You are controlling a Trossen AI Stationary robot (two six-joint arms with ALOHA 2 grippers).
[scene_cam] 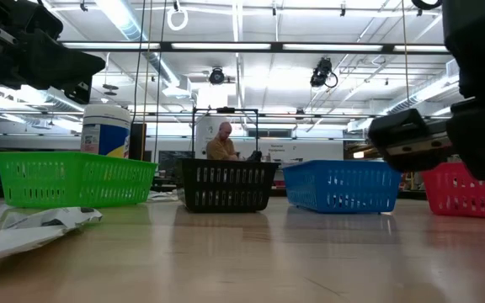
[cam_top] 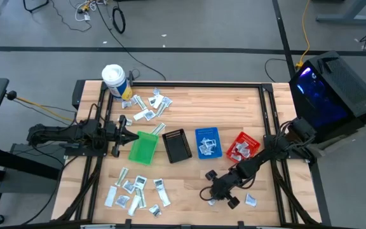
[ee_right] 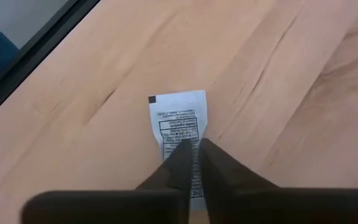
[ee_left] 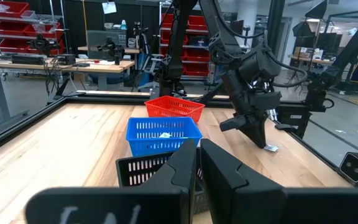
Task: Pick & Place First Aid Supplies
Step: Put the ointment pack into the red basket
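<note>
My right gripper (cam_top: 216, 197) points down over the table's near edge, in front of the blue bin (cam_top: 208, 142). In the right wrist view it (ee_right: 194, 149) is shut on a white sachet with black print (ee_right: 178, 118). Another sachet (cam_top: 251, 200) lies flat just to its right. More sachets lie in a group by the far edge (cam_top: 148, 107) and another near the left front (cam_top: 135, 191). Some also lie in the blue bin and the red bin (cam_top: 243, 146). My left gripper (cam_top: 129, 135) is shut and hovers left of the green bin (cam_top: 143, 147). My right gripper comes from above, slanting down, and its fingertips (ee_right: 180, 155) meet on one end of the sachet (ee_right: 194, 138). Only a narrow slit stays between them, and print shows through it. The rest of the sachet lies flat on the table. Whether it is pinched or only pressed is hidden by the fingers.
Green, black (cam_top: 176, 145), blue and red bins stand in a row across the middle. A white tub (cam_top: 114, 79) stands at the far left corner. Bare wood lies between the bins and the near edge. Dark rails (cam_top: 269, 127) run along the table's sides. A person (scene_cam: 221, 141) sits far behind.
</note>
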